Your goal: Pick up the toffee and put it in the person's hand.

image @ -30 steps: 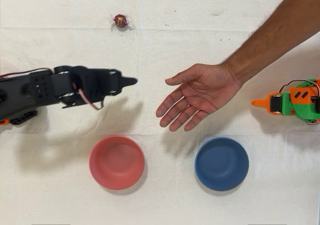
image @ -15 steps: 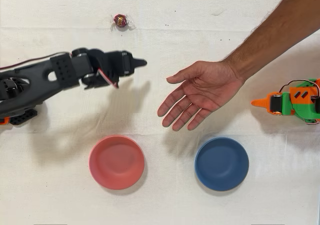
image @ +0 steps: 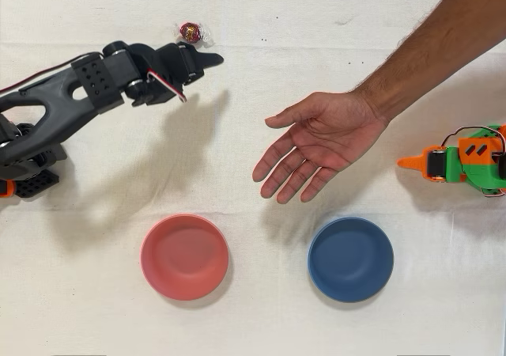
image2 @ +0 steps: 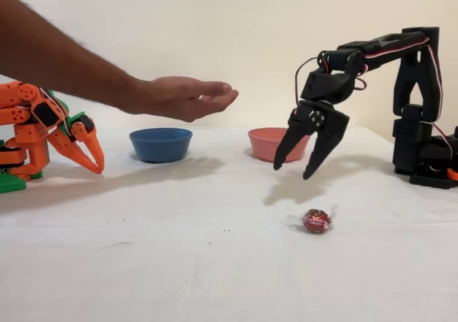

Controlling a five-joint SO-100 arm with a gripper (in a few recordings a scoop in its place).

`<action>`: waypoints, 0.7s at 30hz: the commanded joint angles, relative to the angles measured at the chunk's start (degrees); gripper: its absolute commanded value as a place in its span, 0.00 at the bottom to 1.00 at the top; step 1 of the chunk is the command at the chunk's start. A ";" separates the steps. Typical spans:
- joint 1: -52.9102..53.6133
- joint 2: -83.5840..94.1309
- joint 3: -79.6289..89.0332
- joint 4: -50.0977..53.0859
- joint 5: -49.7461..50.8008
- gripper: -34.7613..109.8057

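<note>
Claw: the black arm's gripper (image2: pixel 299 167) hangs above the cloth in the right half of the fixed view, fingers pointing down and spread well apart, with nothing between them. In the overhead view it sits in the upper left of the frame.

Sweet: the toffee (image: pixel 190 32) lies on the white cloth (image: pixel 261 308) near the top edge of the overhead view, left of centre. In the fixed view it rests low in the frame, right of centre, nearer the camera than the claw and apart from it.

Hand: the person's hand (image: pixel 316 145) is held palm up over the middle of the overhead view, reaching in from the upper right, well apart from the sweet. The fixed view shows it raised clear of the cloth.

Bowls: a pink bowl (image: pixel 184 256) and a blue bowl (image: pixel 350 259) sit along the lower part of the overhead view; both look empty.

Other arm: an orange arm (image: pixel 462 164) stands idle at the right edge of the overhead view.

Progress: nothing is done yet, judging by the sweet lying untouched. The claw looks ready for the grab. Left: lowering over the sweet, closing on it, lifting, carrying it across to the open palm, releasing.
</note>
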 commanded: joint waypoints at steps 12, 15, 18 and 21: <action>-7.38 -3.43 -7.38 -0.79 2.64 0.45; -8.17 -5.45 -9.32 -1.14 3.08 0.45; -8.61 -7.03 -10.46 -1.93 3.87 0.45; -9.05 -8.26 -11.69 -2.20 4.13 0.45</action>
